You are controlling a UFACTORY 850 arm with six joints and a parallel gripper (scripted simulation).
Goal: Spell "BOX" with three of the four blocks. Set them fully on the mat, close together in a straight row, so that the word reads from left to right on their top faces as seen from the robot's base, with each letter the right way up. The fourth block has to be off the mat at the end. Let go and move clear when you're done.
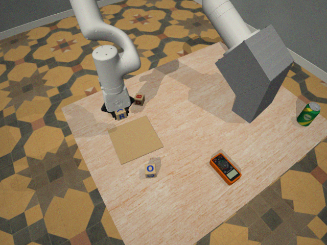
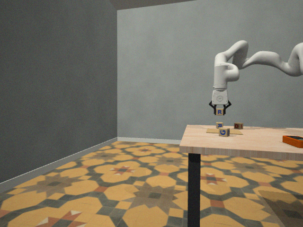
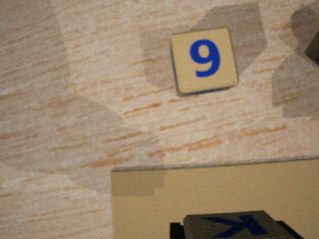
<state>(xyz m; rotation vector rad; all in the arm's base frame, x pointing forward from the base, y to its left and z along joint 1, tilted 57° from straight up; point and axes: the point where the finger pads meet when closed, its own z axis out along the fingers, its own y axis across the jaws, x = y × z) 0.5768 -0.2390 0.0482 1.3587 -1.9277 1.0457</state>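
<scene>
My gripper [image 1: 121, 114] is shut on a wooden letter block [image 1: 121, 115] and holds it in the air above the table, just past the far corner of the tan mat [image 1: 135, 139]. The held block shows a blue R on its side [image 2: 219, 111] and a blue K in the wrist view [image 3: 234, 226]. A block with a blue 9 on top [image 3: 204, 61] lies on the table below, off the mat. A block with a red B on top [image 1: 139, 99] lies beside it, off the mat. The block with a blue O on top [image 1: 150, 170] lies on the table in front of the mat.
A large grey box [image 1: 254, 72] stands at the far right by the arm's base. An orange multimeter [image 1: 225, 168] lies to the right of the O block. A green can [image 1: 308, 114] stands near the right edge of the table.
</scene>
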